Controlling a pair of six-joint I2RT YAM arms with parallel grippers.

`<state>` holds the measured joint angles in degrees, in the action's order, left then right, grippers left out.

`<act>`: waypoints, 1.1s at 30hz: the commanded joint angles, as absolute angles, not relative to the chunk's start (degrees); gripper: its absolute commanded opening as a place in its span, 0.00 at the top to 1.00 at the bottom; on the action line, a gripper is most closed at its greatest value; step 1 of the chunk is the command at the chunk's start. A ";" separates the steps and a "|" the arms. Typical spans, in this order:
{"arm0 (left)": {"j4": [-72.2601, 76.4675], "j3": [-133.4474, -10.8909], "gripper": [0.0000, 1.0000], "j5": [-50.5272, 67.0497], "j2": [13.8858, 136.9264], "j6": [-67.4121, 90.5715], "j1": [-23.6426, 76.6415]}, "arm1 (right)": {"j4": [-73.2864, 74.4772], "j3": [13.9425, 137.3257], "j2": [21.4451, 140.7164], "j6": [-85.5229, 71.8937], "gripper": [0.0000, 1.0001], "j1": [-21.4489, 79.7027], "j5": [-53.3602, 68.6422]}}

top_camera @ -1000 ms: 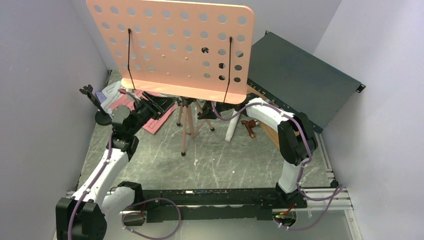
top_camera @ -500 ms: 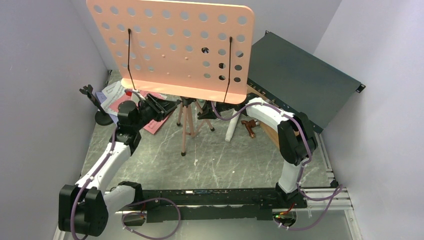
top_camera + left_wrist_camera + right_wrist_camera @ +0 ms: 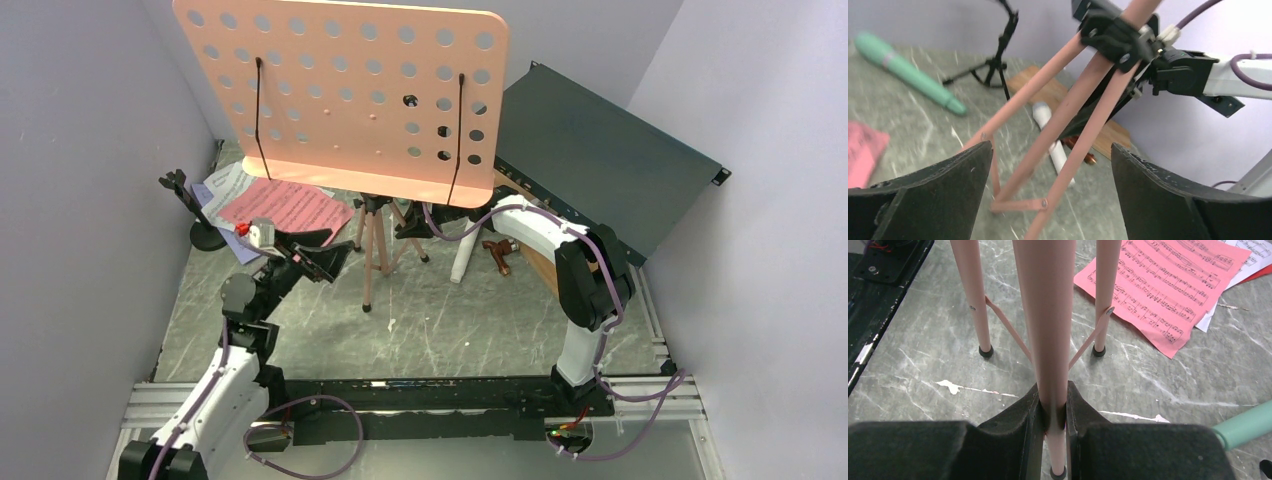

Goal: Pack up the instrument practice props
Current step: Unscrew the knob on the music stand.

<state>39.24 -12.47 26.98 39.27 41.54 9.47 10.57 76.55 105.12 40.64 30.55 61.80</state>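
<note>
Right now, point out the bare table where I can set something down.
Widest bare patch: the table between the stand's legs and the black base rail. Crowded: back left, with music pages and a black mount; right, with the white microphone and green box.

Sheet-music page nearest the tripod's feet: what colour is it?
Pinkish red; the sheet-music page shows best in the right wrist view.

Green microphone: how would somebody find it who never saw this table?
Start at the big pink perforated music stand. On the grey marbled table near its tripod legs lies a long mint-green microphone. The neighbouring microphone is white.
</note>
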 commanded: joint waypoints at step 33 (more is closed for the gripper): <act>67.81 -28.44 0.49 45.60 63.59 12.71 10.27 | 19.07 75.09 110.13 44.47 0.92 31.71 57.04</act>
<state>62.83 -26.30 44.21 63.35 11.33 9.80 11.29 77.06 105.47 41.06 30.57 62.06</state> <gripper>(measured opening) 0.519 0.187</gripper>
